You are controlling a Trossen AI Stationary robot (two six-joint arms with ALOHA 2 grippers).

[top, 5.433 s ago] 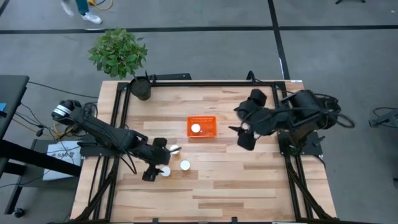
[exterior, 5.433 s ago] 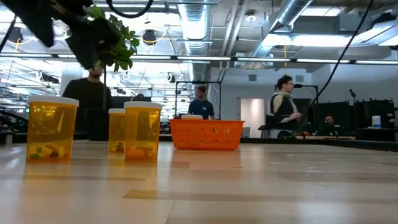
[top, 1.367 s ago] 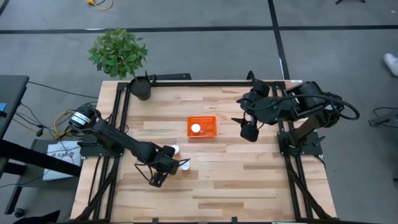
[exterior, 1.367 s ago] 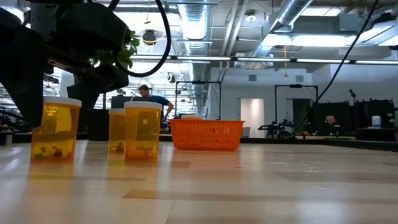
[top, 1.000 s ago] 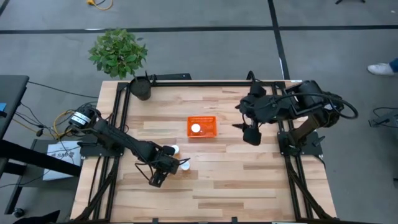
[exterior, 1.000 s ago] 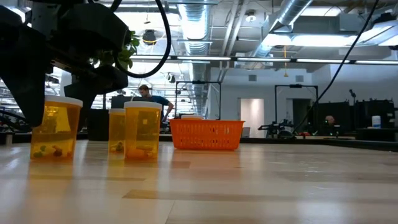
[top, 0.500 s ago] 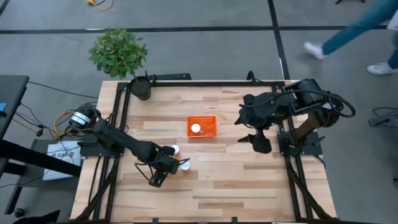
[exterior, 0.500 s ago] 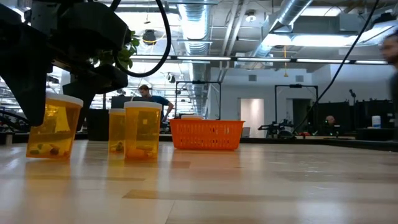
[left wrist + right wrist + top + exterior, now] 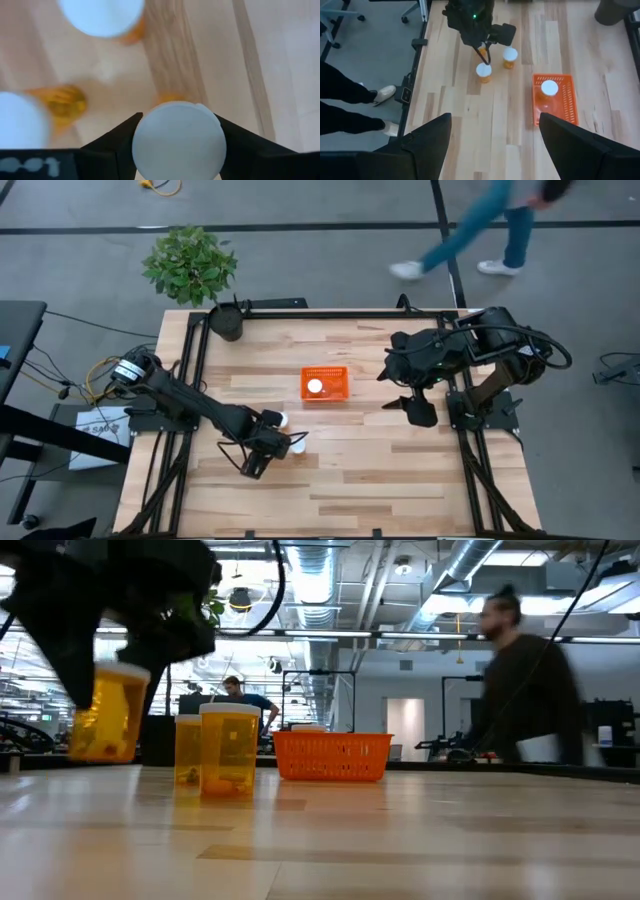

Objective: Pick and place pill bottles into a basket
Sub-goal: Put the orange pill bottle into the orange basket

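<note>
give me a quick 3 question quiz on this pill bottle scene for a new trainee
1. True or false: the left gripper is shut on a pill bottle that is lifted off the table.
2. How many bottles are already in the orange basket?
A. none
B. one
C. three
3. Fill in: the two bottles still standing on the table are to the ____ of the basket in the low view.

Key:
1. True. The low view shows the held bottle tilted, clear of the wood.
2. B. One white cap shows inside it.
3. Left.
</note>
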